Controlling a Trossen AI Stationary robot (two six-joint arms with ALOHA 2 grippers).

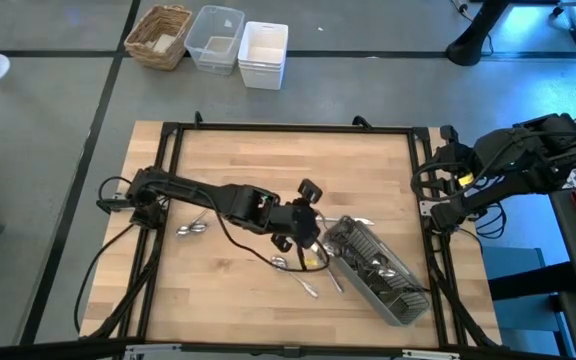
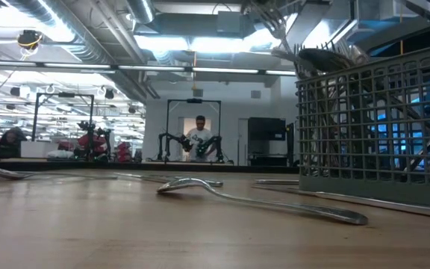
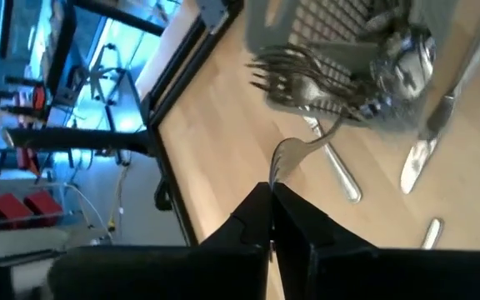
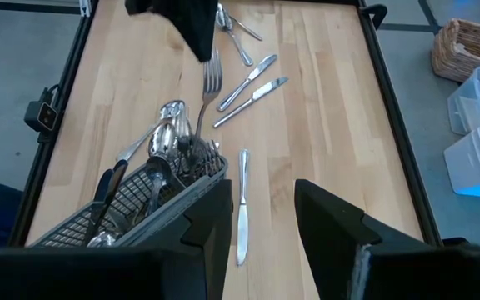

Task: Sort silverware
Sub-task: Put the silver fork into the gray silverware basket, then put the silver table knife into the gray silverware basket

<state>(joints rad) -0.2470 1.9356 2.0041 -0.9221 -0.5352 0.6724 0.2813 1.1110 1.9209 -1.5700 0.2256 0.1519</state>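
Steel fork [image 4: 211,83] clamped in left gripper [image 4: 198,42] jaws; right gripper [image 4: 261,221] jaws apart.

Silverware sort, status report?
Left gripper shut on a fork, over the caddy. Right gripper open, parked at table edge. Knives loose on table. Nothing blocking.

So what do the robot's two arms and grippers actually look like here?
Both arms are dark, jointed and boxy, with black cables trailing along them. The left gripper has two flat, wedge-shaped black fingers. The right gripper has two broad, angular black fingers. The right arm carries a small yellow marking near its cables.
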